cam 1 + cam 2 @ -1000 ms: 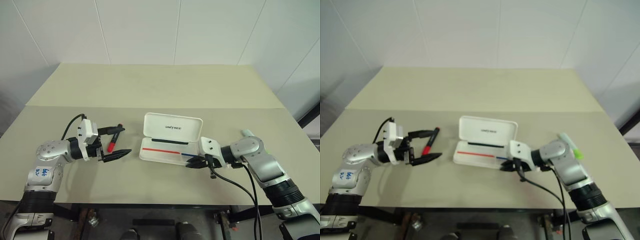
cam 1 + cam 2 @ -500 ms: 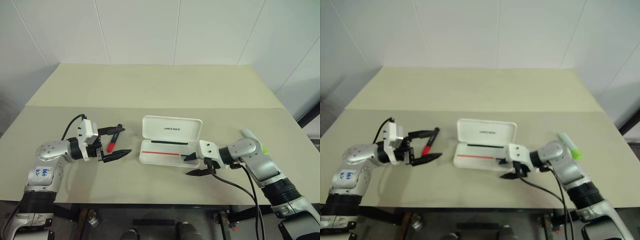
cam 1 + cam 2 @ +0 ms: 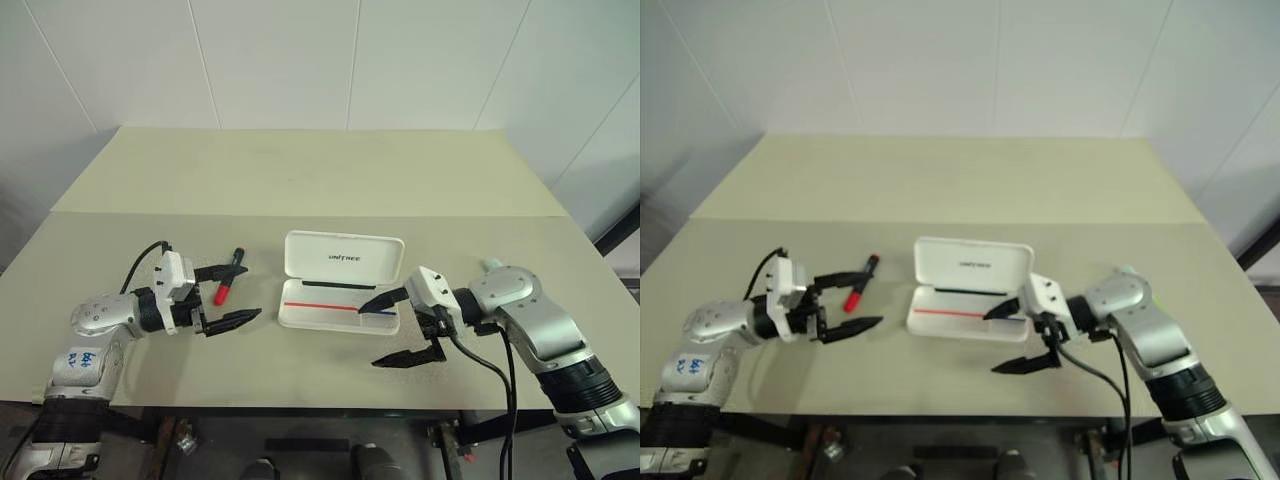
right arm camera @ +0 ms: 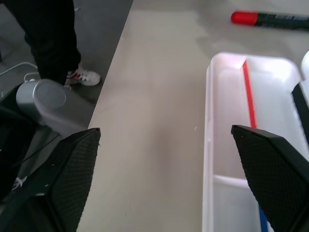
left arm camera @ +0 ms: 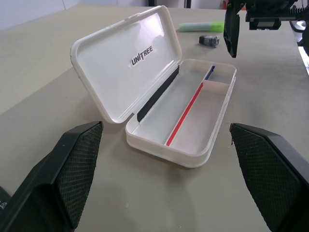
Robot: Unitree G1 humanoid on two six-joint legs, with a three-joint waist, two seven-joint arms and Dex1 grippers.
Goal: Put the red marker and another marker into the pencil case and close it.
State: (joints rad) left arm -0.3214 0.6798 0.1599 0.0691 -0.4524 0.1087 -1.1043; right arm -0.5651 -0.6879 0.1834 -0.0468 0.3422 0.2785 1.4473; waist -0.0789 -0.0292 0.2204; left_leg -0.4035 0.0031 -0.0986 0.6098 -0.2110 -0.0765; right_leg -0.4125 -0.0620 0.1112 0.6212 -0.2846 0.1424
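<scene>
Pencil case [image 3: 340, 300] open mid-table [image 3: 300, 180]

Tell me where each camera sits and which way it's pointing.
Left and right eye views: on the head, looking down over the table; both arms show, with the left gripper and right gripper open.
Left wrist view: looks past its own fingers at the open pencil case, with another marker beyond.
Right wrist view: looks past its own fingers over the case's tray toward the red marker.
Shared: every view shows the pencil case.
</scene>
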